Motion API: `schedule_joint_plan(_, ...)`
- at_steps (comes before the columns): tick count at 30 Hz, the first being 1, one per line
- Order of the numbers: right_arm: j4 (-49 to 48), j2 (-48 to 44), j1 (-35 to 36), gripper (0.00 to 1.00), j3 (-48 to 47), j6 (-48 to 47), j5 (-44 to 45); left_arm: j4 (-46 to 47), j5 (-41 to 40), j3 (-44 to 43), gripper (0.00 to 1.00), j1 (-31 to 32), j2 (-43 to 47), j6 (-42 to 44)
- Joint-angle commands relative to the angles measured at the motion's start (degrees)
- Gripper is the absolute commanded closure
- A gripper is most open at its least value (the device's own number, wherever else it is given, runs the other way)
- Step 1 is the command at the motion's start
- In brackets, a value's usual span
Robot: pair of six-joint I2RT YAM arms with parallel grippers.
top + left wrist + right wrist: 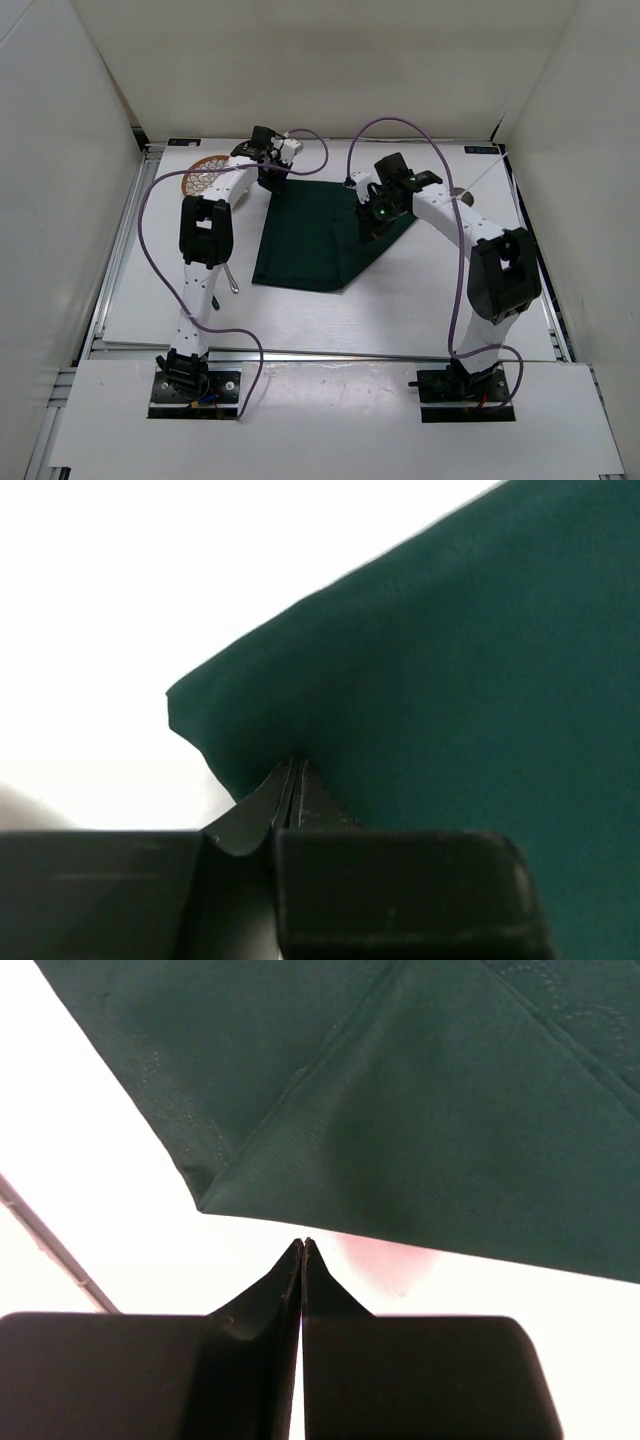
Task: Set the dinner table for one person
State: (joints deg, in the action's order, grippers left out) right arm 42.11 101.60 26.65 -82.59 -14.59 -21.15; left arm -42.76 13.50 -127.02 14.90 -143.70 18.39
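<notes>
- L claw [292,772] pinched shut on green cloth [480,680] edge, nr its corner.
- R claw [303,1245] fully closed, empty, tips just off cloth's folded edge, over white desk [100,1170].

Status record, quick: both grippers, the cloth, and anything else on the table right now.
left gripper: shut, apparently pinching the green cloth near its far left corner
right gripper: shut, holding nothing, tips just off the cloth's edge over bare table
cloth: lies skewed on the dinner table, right part folded over itself
other items: woven round mat at far left; thin utensil beside the left arm
</notes>
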Motion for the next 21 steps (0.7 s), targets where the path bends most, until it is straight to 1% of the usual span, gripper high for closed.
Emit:
schedule_joint_plan(1, -0.18, 2.88, -1.17, 1.0, -1.08, 0.61, -6.08, 2.15, -2.77, 0.19, 0.9, 1.27, 0.17, -1.69)
schedule_joint_plan(3, -0.18, 5.61, -1.78, 1.0, -3.1, 0.61, -8.37, 2.16, -2.77, 2.38, 0.9, 1.28, 0.17, -3.0)
schedule_joint_plan(5, -0.71, 10.35, -1.78, 1.0, -7.49, 0.61, -8.38, 2.16, -3.3, 3.79, 0.9, 1.8, 0.17, -3.01)
schedule_joint_plan(7, -3.78, 15.17, -1.78, 1.0, -10.47, 1.14, -7.51, 2.16, -4.0, 5.81, 0.9, 1.8, 0.7, -3.01)
schedule_joint_plan(9, -4.75, 19.14, -1.78, 1.0, -16.7, 1.76, -6.98, 2.16, -4.0, 6.96, 0.9, 2.33, 1.4, -3.53)
schedule_joint_plan(10, -4.75, 23.34, -1.78, 1.0, -19.17, 2.37, -6.98, 2.16, -4.53, 8.01, 0.9, 2.94, 1.4, -3.54)
schedule_joint_plan(11, -4.75, 25.21, -1.78, 1.0, -23.72, 3.5, -6.46, 2.16, -4.53, 8.54, 0.9, 2.95, 2.1, -3.54)
schedule_joint_plan(12, -4.75, 28.18, -1.78, 1.0, -25.68, 3.52, -6.45, 2.16, -4.53, 9.15, 0.9, 3.47, 2.63, -3.54)
schedule_joint_plan(14, -5.28, 30.14, -1.78, 1.0, -29.19, 4.91, -6.98, 2.16, -4.53, 10.39, 0.9, 3.47, 3.42, -3.54)
schedule_joint_plan(20, -10.81, 32.78, -1.78, 1.0, -30.35, 7.91, -6.98, 2.16, -6.11, 13.2, 0.9, 4.0, 6.33, -3.01)
schedule_joint_plan(21, -11.95, 32.78, -1.78, 1.0, -29.57, 9.56, -6.98, 2.16, -6.11, 13.99, 0.9, 4.0, 6.85, -3.01)
